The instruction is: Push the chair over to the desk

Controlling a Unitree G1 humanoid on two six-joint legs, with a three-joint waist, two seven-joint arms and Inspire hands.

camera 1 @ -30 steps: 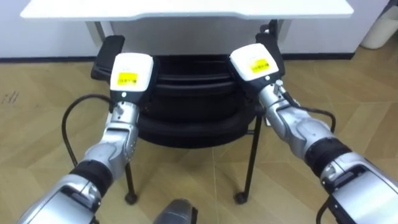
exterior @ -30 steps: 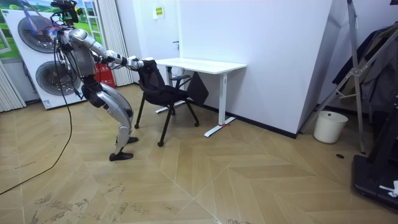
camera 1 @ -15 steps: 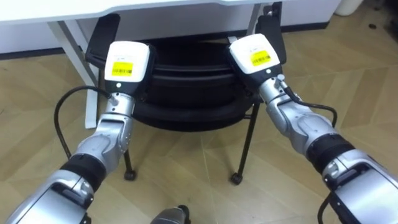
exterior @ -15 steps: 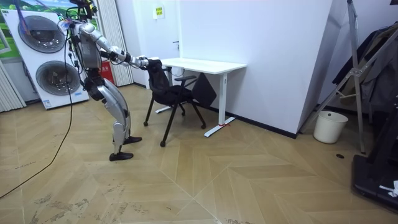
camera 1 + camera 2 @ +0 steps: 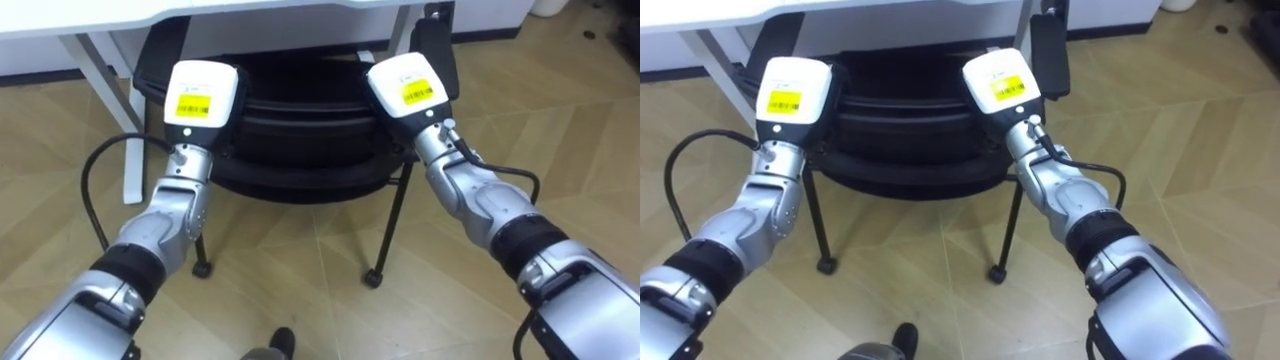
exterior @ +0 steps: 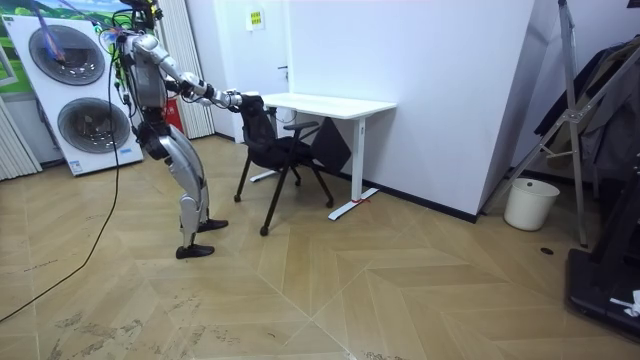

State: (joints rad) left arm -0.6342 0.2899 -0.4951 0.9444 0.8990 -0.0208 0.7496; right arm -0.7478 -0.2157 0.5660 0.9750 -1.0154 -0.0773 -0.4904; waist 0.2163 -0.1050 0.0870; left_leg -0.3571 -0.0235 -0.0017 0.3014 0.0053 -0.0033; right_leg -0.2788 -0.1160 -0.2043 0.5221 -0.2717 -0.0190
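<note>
A black chair (image 5: 300,150) on castors stands in front of me, its seat partly under a white desk (image 5: 90,18). Both arms are stretched forward. My left hand (image 5: 203,92) rests against the left side of the chair's backrest top, and my right hand (image 5: 408,85) against the right side. The white backs of both hands face the camera. The armrests (image 5: 160,55) stick out beyond the hands on either side. In the room view I stand nearly upright behind the chair (image 6: 278,152), arms out to its backrest, with the desk (image 6: 325,104) just past it.
A slanted desk leg (image 5: 100,80) stands left of the chair, close to its left castor (image 5: 200,270). Stacked washing machines (image 6: 70,90) are behind me. A white bin (image 6: 525,203) and a dark rack (image 6: 590,120) stand at the room view's right. Wood floor lies all around.
The chair has rolled toward the desk and sits further under it. I have shifted forward after it, standing more upright. Both hands stay on the backrest.
</note>
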